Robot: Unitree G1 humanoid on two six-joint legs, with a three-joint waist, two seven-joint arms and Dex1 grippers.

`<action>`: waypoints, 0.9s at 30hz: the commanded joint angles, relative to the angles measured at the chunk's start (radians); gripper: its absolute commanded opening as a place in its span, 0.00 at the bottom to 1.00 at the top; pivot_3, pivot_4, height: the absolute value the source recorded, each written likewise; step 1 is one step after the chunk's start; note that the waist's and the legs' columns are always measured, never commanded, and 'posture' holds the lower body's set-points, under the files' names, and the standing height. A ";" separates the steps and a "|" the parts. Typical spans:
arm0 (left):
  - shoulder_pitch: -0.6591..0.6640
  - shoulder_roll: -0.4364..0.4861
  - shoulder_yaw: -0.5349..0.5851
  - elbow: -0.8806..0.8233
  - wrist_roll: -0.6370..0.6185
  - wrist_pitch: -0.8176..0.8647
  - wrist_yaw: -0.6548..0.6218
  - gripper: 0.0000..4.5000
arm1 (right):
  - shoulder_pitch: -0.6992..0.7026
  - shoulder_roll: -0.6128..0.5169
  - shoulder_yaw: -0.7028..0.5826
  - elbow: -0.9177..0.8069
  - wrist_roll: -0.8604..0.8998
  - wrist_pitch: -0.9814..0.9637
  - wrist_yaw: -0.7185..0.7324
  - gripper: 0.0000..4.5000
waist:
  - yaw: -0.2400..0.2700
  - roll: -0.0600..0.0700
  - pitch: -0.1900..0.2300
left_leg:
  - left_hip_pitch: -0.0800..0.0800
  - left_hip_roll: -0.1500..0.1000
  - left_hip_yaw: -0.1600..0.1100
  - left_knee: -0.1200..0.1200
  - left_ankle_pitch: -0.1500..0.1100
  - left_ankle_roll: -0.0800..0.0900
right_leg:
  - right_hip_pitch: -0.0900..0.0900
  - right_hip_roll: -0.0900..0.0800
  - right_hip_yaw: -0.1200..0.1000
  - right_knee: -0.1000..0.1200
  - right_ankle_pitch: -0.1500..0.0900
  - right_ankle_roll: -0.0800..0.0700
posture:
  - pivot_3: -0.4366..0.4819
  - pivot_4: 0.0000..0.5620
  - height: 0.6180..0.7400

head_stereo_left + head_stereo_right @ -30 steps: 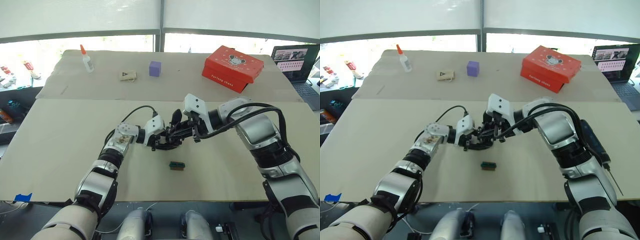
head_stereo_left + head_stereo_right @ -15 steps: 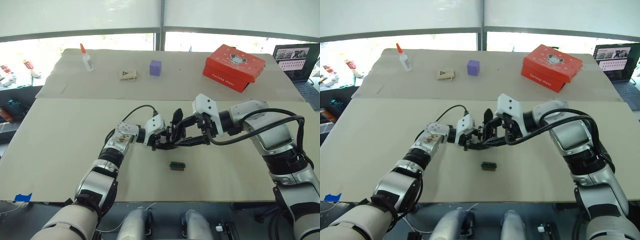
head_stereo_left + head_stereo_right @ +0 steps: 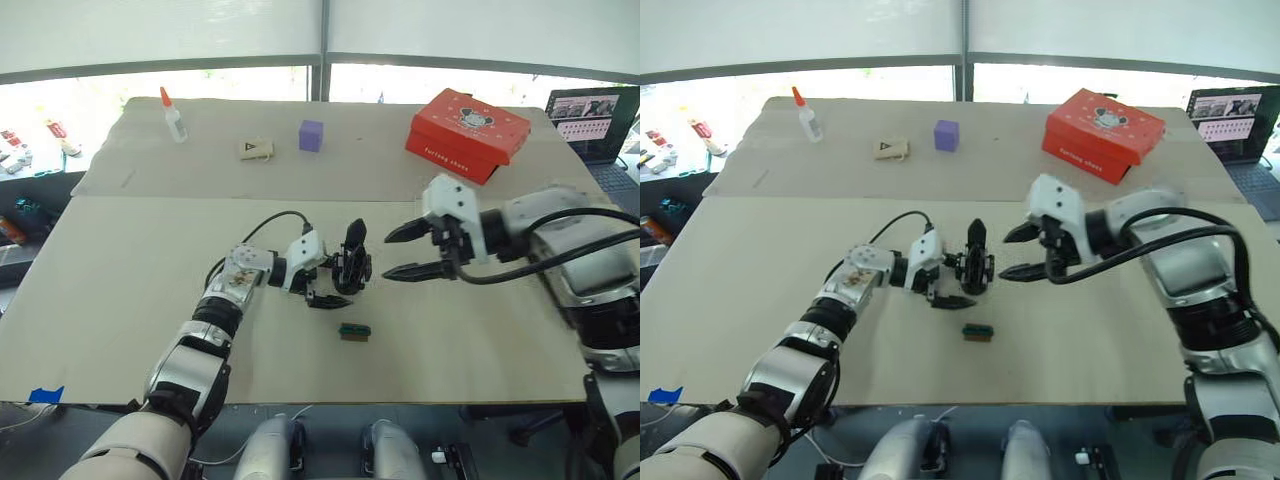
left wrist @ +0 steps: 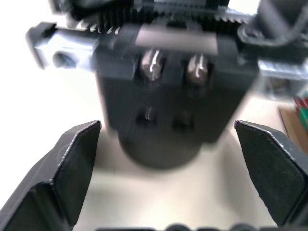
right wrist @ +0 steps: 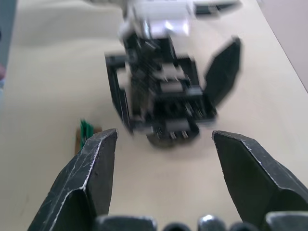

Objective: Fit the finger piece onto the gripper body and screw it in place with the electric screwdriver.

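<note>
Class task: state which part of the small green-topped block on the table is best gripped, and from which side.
Grip the green-topped block across its two long sides, coming from straight above: it lies flat and alone on the table, with bare surface around it, near the gripper body.

Pale lettering along the front face of the red box [image 3: 467, 122] at the far right of the desk [image 3: 120, 300], too small to make out (a dark figure printed on the lid as well). Rows of small print on the laptop screen [image 3: 592, 105] at the right edge, likewise unreadable. A dark triangular mark on the small tan card [image 3: 256, 150], no legible words.
</note>
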 commanded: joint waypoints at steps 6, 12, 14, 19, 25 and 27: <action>0.231 0.262 0.075 -0.643 -0.219 0.375 -0.147 1.00 | -0.039 -0.253 -0.008 0.128 -0.029 0.263 0.042 1.00 | -0.011 0.001 0.001 | -0.002 0.001 0.000 0.000 0.000 0.000 | -0.002 0.000 0.000 0.000 0.000 0.000 | 0.48 0.27 1.00; 0.358 0.495 0.190 -1.068 -0.451 0.670 -0.150 1.00 | -0.092 -0.373 0.090 0.460 -0.194 0.236 0.061 1.00 | -0.006 0.005 0.003 | -0.002 0.002 -0.001 0.000 0.000 0.000 | -0.002 -0.003 0.001 -0.004 0.000 0.000 | 0.48 0.27 1.00; 0.374 0.539 0.221 -1.146 -0.512 0.734 -0.133 1.00 | -0.117 -0.379 0.127 0.567 -0.255 0.169 0.083 1.00 | -0.005 0.008 0.004 | -0.002 0.002 -0.001 0.000 0.000 -0.001 | -0.002 -0.003 0.002 -0.004 0.000 0.000 | 0.48 0.27 1.00; 0.357 0.595 0.257 -1.271 -0.609 0.814 -0.074 1.00 | -0.264 -0.295 0.207 0.891 -0.406 0.124 0.050 1.00 | -0.013 0.014 0.007 | -0.002 0.002 0.002 -0.001 0.001 -0.002 | -0.002 0.001 0.003 -0.002 -0.001 0.000 | 0.48 0.27 1.00; 0.264 0.595 0.314 -1.328 -0.794 0.946 0.029 1.00 | -0.430 -0.177 0.263 1.217 -0.550 0.055 0.008 1.00 | -0.017 0.014 0.007 | 0.000 0.005 0.005 -0.002 0.002 -0.004 | -0.002 0.006 0.006 -0.003 -0.001 -0.001 | 0.48 0.27 1.00; 0.237 0.585 0.320 -1.336 -0.840 0.973 0.069 1.00 | -0.450 -0.151 0.273 1.275 -0.581 0.023 0.013 1.00 | -0.014 0.014 0.007 | 0.000 0.005 0.006 -0.003 0.003 -0.005 | -0.002 0.007 0.007 -0.003 -0.001 -0.001 | 0.48 0.27 1.00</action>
